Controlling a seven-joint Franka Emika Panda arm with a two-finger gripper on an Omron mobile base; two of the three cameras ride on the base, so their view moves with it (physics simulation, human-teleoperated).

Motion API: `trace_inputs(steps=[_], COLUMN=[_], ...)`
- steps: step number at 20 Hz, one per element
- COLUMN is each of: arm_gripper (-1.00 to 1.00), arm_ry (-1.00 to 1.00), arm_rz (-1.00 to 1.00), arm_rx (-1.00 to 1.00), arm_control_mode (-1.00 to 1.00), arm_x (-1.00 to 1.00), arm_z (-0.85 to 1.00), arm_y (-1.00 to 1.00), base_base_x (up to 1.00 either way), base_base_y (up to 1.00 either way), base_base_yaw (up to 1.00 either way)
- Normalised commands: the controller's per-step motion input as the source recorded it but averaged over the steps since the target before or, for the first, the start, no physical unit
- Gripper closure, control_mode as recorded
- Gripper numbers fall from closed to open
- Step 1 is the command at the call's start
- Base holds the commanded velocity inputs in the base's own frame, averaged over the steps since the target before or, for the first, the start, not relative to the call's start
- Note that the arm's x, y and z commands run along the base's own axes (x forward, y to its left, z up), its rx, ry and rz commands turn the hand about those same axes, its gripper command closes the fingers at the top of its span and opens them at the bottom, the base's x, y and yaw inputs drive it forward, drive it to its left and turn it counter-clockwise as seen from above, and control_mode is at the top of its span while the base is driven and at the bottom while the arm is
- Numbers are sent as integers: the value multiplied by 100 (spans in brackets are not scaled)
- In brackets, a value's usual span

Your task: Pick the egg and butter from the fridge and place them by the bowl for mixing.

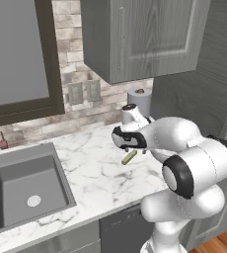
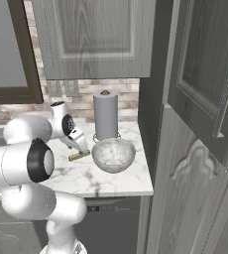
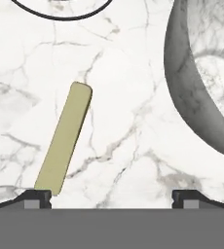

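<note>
The butter (image 3: 65,143), an olive-yellow stick, lies flat on the white marble counter (image 2: 86,176), just left of the grey marbled bowl (image 2: 113,155). My gripper (image 3: 112,197) hovers right above it, open, and nothing sits between the fingers. In the hand view the butter's near end sits by the left fingertip (image 3: 36,198), and the bowl (image 3: 196,97) curves along the right side. From the base views the butter (image 1: 129,157) (image 2: 79,156) rests under the hand (image 2: 80,146). The egg and the fridge are out of view.
A grey paper towel roll (image 2: 106,115) stands behind the bowl against the brick wall. A grey sink (image 1: 26,188) is sunk into the counter at the left. Grey wall cabinets (image 1: 140,34) hang overhead, and a tall grey panelled unit (image 2: 195,149) bounds the counter on the right.
</note>
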Motion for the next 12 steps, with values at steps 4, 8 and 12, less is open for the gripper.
trace_inputs(steps=[4, 8, 12], arm_gripper=[-100, -100, -100], arm_ry=[-1, -1, 0], arm_rz=[16, 17, 13], arm_rx=[8, 1, 0], arm_control_mode=[-100, -100, -100], arm_x=[-53, -56, -47], arm_z=[37, 32, 31], arm_y=[0, -3, -5], base_base_x=[0, 0, 0], base_base_y=[0, 0, 0], base_base_yaw=[0, 0, 0])
